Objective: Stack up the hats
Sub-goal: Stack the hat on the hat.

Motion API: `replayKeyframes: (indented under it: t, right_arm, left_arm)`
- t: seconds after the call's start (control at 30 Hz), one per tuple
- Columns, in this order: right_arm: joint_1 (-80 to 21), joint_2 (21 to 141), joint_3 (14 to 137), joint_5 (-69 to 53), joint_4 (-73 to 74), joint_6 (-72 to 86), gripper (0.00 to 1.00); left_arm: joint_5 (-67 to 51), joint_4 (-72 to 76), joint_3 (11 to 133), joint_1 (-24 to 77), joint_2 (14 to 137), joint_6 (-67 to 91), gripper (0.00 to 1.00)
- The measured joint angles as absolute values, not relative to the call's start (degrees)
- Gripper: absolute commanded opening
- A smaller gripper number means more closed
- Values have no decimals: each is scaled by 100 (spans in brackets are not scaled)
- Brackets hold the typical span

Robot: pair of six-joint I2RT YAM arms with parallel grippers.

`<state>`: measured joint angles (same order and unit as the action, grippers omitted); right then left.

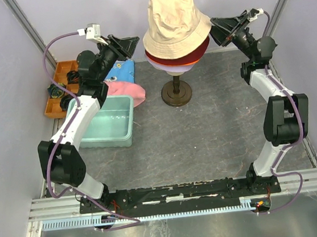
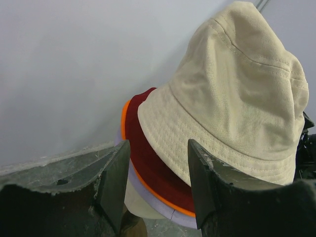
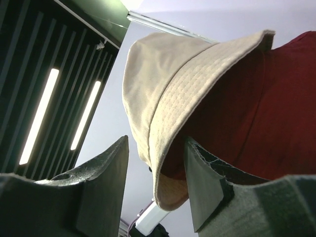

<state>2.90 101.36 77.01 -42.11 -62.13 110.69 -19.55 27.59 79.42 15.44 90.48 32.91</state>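
Observation:
Several hats sit stacked on the mannequin head. The cream hat (image 1: 173, 19) is on top, with the dark red hat (image 1: 154, 58), an orange brim (image 2: 124, 118) and the lavender hat (image 1: 170, 68) under it. A pink hat (image 1: 128, 91) lies on the table at the left. My left gripper (image 1: 130, 44) hangs open just left of the stack, whose brims (image 2: 148, 148) show beyond its fingers (image 2: 116, 182). My right gripper (image 1: 217, 29) is open at the stack's right side. The cream brim (image 3: 163, 94) hangs loose between its jaws, above the dark red hat (image 3: 261, 113).
The mannequin's dark stand (image 1: 177, 93) is at the table's back centre. A teal bin (image 1: 106, 137) lies left of it, with a blue patterned cloth (image 1: 123, 71) behind the pink hat. An orange tray (image 1: 57, 84) sits at the far left by the wall.

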Motion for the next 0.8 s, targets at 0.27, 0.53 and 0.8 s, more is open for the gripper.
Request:
replayKeyframes:
  t: [0.27,0.53,0.8]
  right_arm:
    - [78,10206,7896,-4195,-6217,11100,0]
    - [67,10221,7883,-4195,-6224,11124,0]
    - [69,10221,7883,-4198,-6217,11124,0]
  left_arm:
    - [-1966,2663,8027,1544,9118,3295,63]
    - [-2029,2285,8020,1544,9111,3332,81]
    - [-2515,2364,7966,1516,9146,4268,85]
